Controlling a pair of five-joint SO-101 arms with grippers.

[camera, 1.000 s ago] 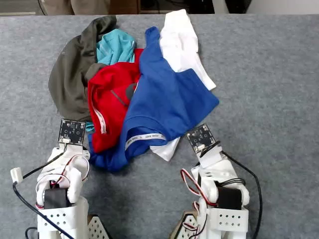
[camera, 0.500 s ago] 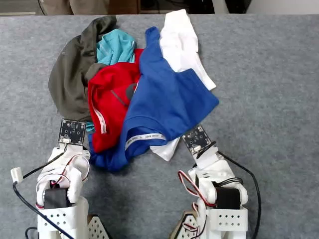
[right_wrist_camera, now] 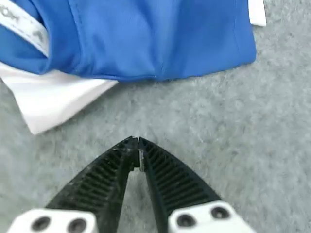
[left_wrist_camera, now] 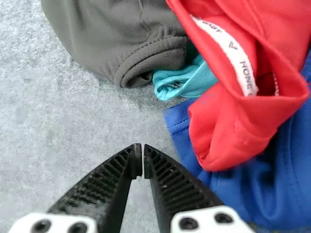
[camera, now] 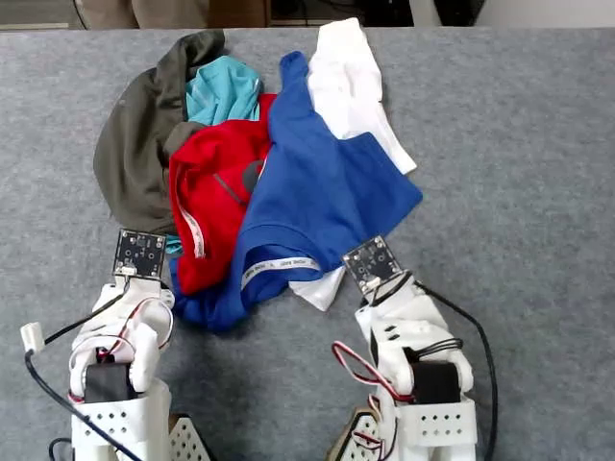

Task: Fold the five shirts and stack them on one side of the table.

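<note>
- Five shirts lie in one overlapping heap on the grey surface (camera: 519, 144), left of its middle and reaching up to the far edge.
- The blue shirt (camera: 317, 206) lies on top, spread wide, and covers the right side of the red shirt (camera: 213, 182).
- The white shirt (camera: 348, 77) runs under the blue one. Its far part and one near corner show.
- The teal shirt (camera: 221, 88) is mostly buried. A patch shows between the olive shirt (camera: 135, 154) and the red one, and the left wrist view shows a small fold.
- The olive shirt forms the heap's left edge, with its shape bunched and hard to read.
- The left fingers (left_wrist_camera: 112, 182) are closed tip to tip, holding nothing, above bare surface just beside the heap's near-left edge.
- The right fingers (right_wrist_camera: 167, 177) are also closed on nothing, just short of the blue hem and the white corner.
- A wide stretch of surface lies between the heap and the right edge, with a narrower strip on the left.
</note>
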